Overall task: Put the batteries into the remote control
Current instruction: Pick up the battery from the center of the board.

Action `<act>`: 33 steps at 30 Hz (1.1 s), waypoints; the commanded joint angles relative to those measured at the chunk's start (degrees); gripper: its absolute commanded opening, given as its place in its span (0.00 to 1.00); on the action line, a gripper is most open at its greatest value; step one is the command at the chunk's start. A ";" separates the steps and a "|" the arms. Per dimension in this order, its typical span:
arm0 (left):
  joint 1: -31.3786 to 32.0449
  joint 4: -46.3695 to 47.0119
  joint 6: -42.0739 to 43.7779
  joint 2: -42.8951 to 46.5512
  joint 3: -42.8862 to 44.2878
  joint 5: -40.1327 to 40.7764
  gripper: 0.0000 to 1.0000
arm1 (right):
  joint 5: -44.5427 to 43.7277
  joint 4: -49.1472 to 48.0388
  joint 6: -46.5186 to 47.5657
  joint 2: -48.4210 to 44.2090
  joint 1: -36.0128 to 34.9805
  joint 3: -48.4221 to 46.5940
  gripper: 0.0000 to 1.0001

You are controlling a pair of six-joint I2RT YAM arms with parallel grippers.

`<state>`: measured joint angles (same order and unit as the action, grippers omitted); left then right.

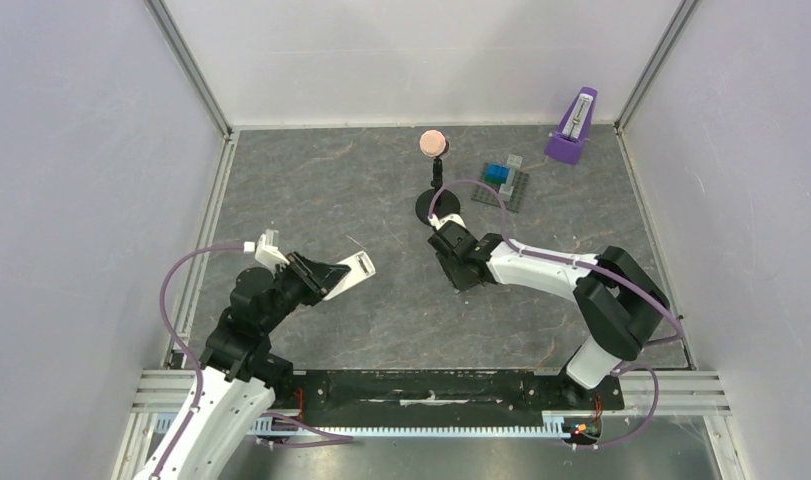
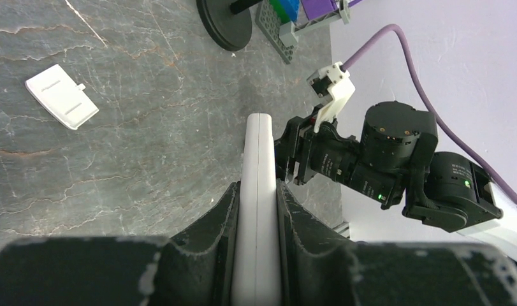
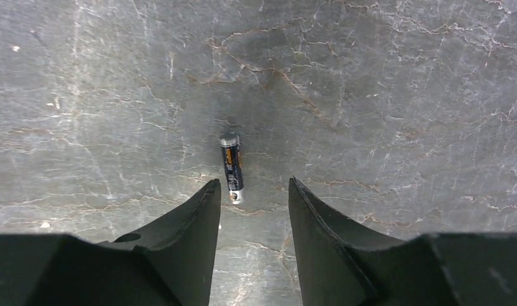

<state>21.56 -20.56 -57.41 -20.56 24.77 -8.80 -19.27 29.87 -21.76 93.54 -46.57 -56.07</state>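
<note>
My left gripper (image 1: 324, 277) is shut on the white remote control (image 1: 353, 268) and holds it above the table. In the left wrist view the remote (image 2: 259, 159) shows edge-on between the fingers (image 2: 217, 217). A white battery cover (image 2: 61, 95) lies flat on the table to the far left of that view. My right gripper (image 1: 459, 260) points down at the table, open and empty. One dark battery (image 3: 231, 167) with metallic ends lies on the table just ahead of the right gripper (image 3: 252, 186), close to its left fingertip. A second battery is not in view.
A black stand (image 1: 438, 207) with a pink ball (image 1: 434, 143) on top stands just behind the right gripper. A grey plate with blue blocks (image 1: 501, 183) and a purple object (image 1: 573, 128) sit at the back right. White walls close in the table.
</note>
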 commanded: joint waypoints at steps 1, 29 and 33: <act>-0.12 4.74 2.82 -1.31 1.33 -2.24 0.02 | -0.58 -1.00 2.45 1.16 0.83 -1.92 0.46; -0.17 16.22 4.70 -7.10 -1.46 -13.78 0.02 | 17.94 -4.28 1.31 -4.22 6.93 2.83 0.05; -0.12 22.56 5.88 -9.99 -2.41 -19.36 0.02 | 22.73 -3.84 -0.73 -11.89 6.93 2.22 0.05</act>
<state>21.56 -8.16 -54.85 -28.56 23.11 -20.32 -2.26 26.28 -19.88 90.37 -39.53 -52.93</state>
